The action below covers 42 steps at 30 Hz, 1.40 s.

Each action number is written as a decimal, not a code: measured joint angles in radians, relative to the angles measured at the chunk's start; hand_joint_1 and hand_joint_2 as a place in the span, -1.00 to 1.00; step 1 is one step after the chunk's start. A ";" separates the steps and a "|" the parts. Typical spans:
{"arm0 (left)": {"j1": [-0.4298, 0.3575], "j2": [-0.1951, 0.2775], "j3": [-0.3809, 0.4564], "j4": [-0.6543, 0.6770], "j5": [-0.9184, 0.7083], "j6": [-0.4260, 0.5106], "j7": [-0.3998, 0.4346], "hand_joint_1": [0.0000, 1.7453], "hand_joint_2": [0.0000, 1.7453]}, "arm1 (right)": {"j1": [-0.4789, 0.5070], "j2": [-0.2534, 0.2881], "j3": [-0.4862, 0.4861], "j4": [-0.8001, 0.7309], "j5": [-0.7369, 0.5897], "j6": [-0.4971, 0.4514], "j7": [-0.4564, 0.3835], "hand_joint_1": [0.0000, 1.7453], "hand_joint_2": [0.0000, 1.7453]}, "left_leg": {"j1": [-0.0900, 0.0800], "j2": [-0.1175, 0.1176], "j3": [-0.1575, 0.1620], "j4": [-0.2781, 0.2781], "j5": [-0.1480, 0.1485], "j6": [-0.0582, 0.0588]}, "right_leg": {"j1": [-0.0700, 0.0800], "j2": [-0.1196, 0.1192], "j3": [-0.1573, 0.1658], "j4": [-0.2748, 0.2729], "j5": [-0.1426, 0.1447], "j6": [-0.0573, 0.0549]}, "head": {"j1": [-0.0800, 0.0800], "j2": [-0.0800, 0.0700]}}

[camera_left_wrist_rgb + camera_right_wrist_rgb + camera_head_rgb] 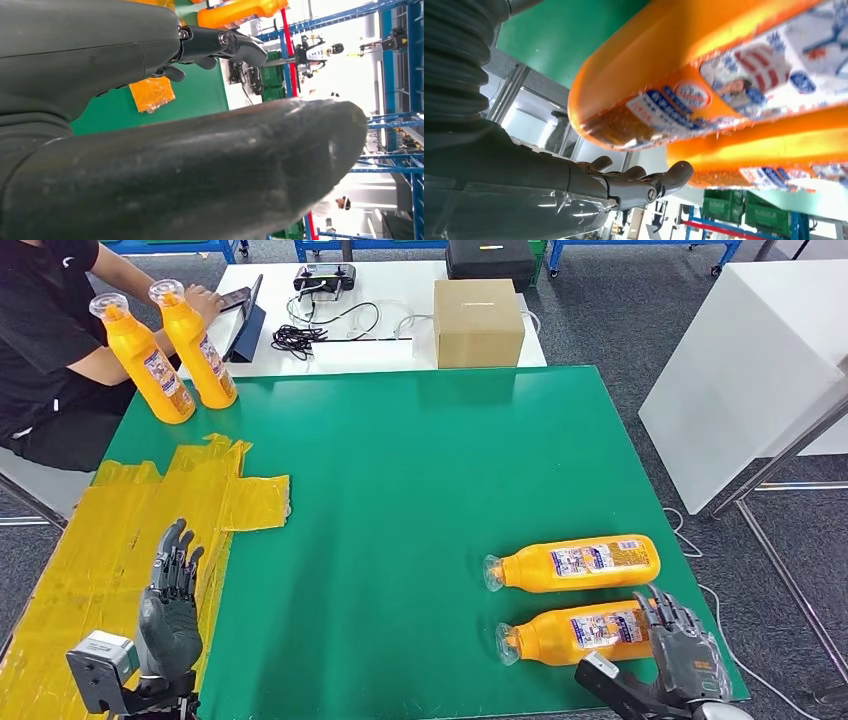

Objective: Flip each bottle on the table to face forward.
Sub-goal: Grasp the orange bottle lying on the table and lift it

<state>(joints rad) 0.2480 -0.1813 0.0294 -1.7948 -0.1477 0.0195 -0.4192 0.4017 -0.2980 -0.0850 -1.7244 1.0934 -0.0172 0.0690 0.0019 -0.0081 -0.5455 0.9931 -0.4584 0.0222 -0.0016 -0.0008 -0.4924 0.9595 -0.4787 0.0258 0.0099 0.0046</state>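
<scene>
Partly hidden: nearest bottle [575, 632] behind right hand [685, 650]

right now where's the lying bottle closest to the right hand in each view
Head view: nearer lying bottle, low on the right, cap pointing left, its base by the right hand.
Right wrist view: the same bottle, large across the upper part, base end closest.
Left wrist view: I can't place it there.
Shared landmark: the green table mat.

Labels on the orange bottles

Each lying bottle [578, 563] [580, 633] carries a printed white, blue and red label [744, 95], but the letters are too small and blurred to read.
</scene>
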 joint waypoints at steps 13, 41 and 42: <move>-0.009 0.005 -0.004 0.013 0.015 -0.001 0.006 -1.00 -1.00 | -0.034 -0.047 0.046 0.057 -0.020 0.004 0.026 -1.00 1.00 | 0.000 0.000 0.000 0.000 0.000 0.000 | 0.000 0.000 0.000 0.000 0.000 0.000 | 0.000 0.000; -0.065 0.040 -0.022 0.106 0.076 -0.001 -0.002 -1.00 -1.00 | -0.059 -0.429 0.253 0.086 -0.312 0.154 0.111 0.99 1.00 | 0.000 0.000 0.013 0.001 -0.002 0.002 | 0.000 0.000 0.004 -0.002 0.000 0.000 | 0.000 0.000; -0.065 0.041 -0.022 0.107 0.076 -0.001 -0.002 -1.00 -1.00 | -0.059 -0.432 0.255 0.086 -0.312 0.154 0.111 1.00 1.00 | 0.000 0.000 0.013 0.001 -0.002 0.002 | 0.000 0.000 0.004 -0.002 0.000 0.000 | 0.000 0.000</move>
<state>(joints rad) 0.1832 -0.1408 0.0070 -1.6883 -0.0717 0.0187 -0.4208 0.3431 -0.7303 0.1697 -1.6381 0.7810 0.1373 0.1799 0.0016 -0.0078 -0.5320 0.9944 -0.4605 0.0246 -0.0019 -0.0009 -0.4885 0.9572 -0.4789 0.0259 0.0102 0.0046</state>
